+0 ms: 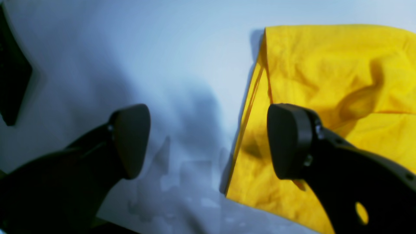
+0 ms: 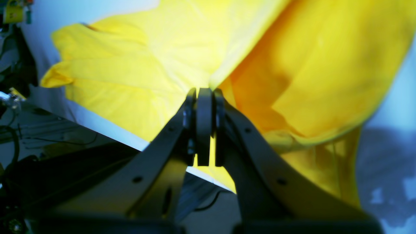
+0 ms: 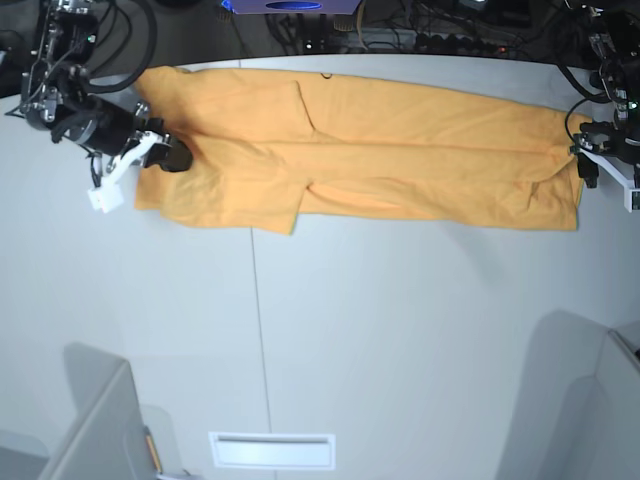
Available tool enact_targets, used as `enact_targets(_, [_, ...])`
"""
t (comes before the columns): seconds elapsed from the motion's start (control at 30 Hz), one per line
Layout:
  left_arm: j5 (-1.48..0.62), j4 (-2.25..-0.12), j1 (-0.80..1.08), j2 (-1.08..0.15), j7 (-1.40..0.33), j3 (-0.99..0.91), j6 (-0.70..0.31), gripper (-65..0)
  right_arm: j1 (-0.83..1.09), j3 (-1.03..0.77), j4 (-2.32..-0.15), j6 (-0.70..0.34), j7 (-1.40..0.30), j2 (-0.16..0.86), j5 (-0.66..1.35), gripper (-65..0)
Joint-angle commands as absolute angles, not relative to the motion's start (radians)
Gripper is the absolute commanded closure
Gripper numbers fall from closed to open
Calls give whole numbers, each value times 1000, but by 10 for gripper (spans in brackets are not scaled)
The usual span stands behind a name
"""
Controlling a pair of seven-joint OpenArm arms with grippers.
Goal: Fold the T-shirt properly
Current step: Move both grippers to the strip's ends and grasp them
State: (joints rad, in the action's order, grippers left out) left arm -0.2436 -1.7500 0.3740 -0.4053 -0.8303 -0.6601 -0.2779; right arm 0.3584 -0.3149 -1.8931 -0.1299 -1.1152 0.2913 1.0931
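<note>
table point(image 3: 350, 340): near half bare | T-shirt point(image 3: 400, 165): folded into a long band along the far edge of the table, spanning almost corner to corner | right gripper point(image 2: 204, 97): jaws closed, pinching a fold of T-shirt at one end | left gripper point(image 1: 208, 139): jaws wide, holding nothing, at the opposite end's edge

Bright, even overhead light in the base view, with soft grey shadows pooling on the bench point(image 3: 400, 330) at 5 and 7 o'clock, and fisheye bend at the edges. Both wrist views are soft and blue-tinted; the T-shirt point(image 2: 136, 74) glares pale, nearly blown out at 12 o'clock, with blurred folds at 3 o'clock.
</note>
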Motion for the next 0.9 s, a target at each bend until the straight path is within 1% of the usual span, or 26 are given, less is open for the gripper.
enact_targets(0.0, [-245,-1768,371,-426,-811,-668,-272,-541,361,-323,-1916,-134,-1109,305,1110,0])
enact_targets(0.73, [-240,-1765,372,-444,-809,-668,-272,-540,532,-325,-2002,-137,-1109,308,1139,0])
enact_targets(0.87, [-240,-1765,372,-444,-809,-668,-272,-540,536,-321,-1997,-137,-1109,308,1073,0])
